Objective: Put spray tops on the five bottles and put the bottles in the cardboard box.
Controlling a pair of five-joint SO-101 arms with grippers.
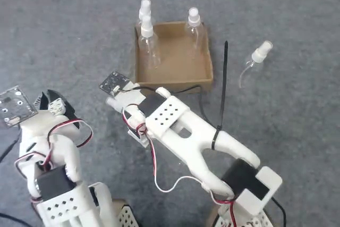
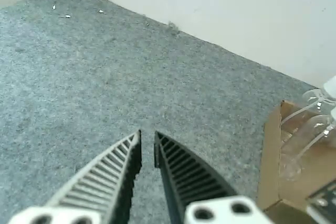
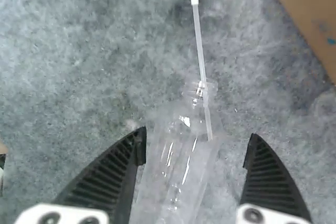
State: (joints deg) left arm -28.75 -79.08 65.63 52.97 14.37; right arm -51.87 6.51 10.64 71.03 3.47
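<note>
The right gripper point(image 3: 197, 134) is opened wide, and a clear bottle point(image 3: 178, 177) is seen lying on its side between the two jaws, not yet squeezed. It is probably laid there so it can be held still while its top goes on. The thin tube of a spray top point(image 3: 196, 24) is poked into the bottle's mouth, but the head is well apart from the neck, so this bottle is judged not done. All this is just beside the near left corner of the cardboard box point(image 1: 172, 81). Three finished bottles point(image 1: 149, 41) are stood upright at the far side of the box, two at the left and one at the right; whether the farthest left one is inside or just behind cannot be told. Another loose top point(image 1: 261, 52) is left on the floor to the right of the box, likely kept for a later bottle. The left gripper point(image 2: 147, 135) is almost closed, with only a thin gap, and nothing is held in it. It is parked at the near left, out of the way. A black strip point(image 1: 225, 78) right of the box is the tail of a cable tie on the right arm. Everything is set on a grey fuzzy carpet point(image 1: 287, 126), and a plain white wall point(image 2: 236, 3) is seen at the far edge.
</note>
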